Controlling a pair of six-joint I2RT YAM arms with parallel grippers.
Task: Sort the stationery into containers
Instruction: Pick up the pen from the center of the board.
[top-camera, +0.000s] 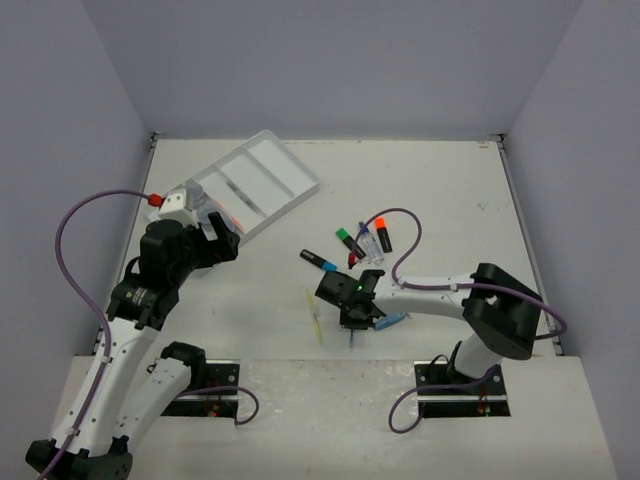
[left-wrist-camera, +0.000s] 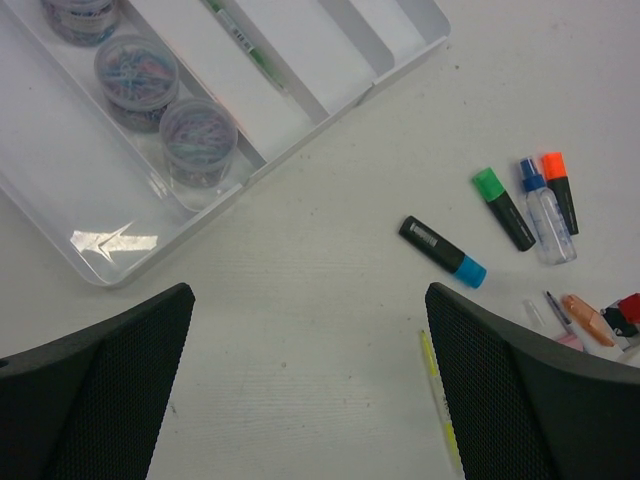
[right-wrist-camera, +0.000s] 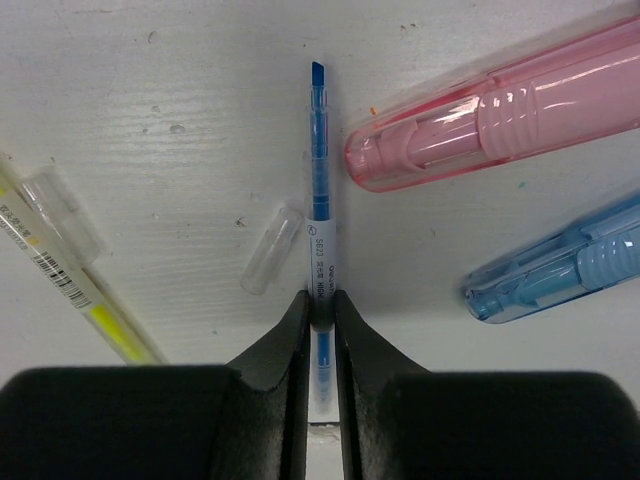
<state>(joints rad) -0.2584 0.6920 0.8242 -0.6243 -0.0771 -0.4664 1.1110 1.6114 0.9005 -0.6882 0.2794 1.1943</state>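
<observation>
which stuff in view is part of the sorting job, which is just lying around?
Job: white tray, clear jars, blue pen in right hand, yellow pen, highlighters, blue-capped bottle, pink piece, blue piece.
Lying about: purple cables, base plates.

The thin blue pen (right-wrist-camera: 317, 150) pinched in my right gripper (right-wrist-camera: 320, 312) carries a white paper label (right-wrist-camera: 320, 262) that appears to begin "SE03"; the smaller print running on after it is too fine to make out. Nearby on the bench (right-wrist-camera: 180, 120), the yellow pen (right-wrist-camera: 70, 285) bears a barcode sticker (right-wrist-camera: 52, 268) with a row of tiny digits I cannot read. Seen from my left wrist, the pale label on the blue-capped black highlighter (left-wrist-camera: 441, 251) is likewise illegible.
</observation>
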